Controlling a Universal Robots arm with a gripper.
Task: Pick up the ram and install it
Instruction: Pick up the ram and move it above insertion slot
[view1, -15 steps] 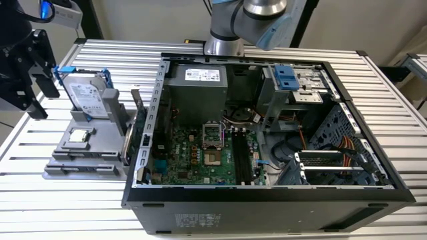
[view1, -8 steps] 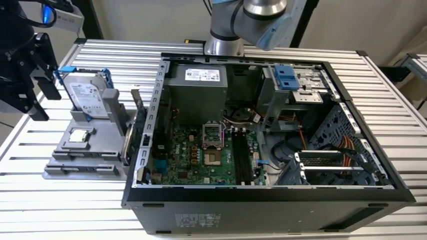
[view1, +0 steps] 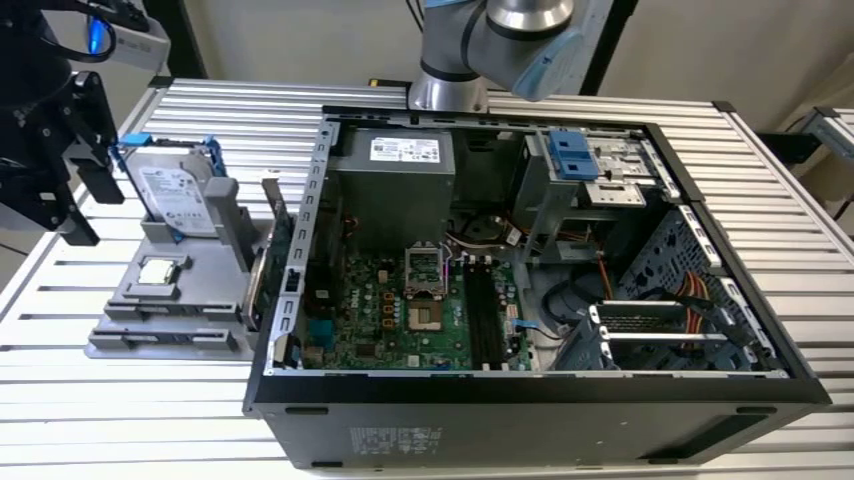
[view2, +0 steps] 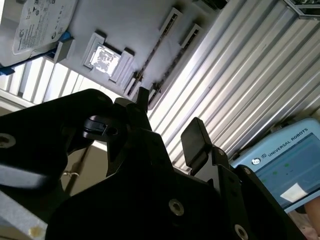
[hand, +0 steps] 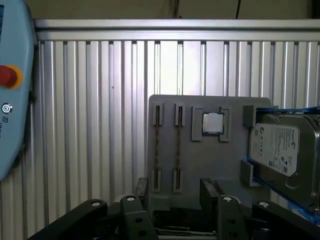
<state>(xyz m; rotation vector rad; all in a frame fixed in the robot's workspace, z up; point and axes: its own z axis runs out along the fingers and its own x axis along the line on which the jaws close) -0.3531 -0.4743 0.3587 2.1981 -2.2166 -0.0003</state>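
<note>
Gripper, jaws apart and empty, hangs near the grey tray. The ram stands in the tray's slot, seemingly not yet picked up or installed.

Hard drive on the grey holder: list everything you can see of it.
The hard drive is a silver metal box with a white printed label on its broad face, set in a blue plastic frame that shows along its edges. It stands on edge and tilted, label face up, propped in the grey holder on the slatted table, to the exterior view's left of the open computer case. Only the holder touches it.
</note>
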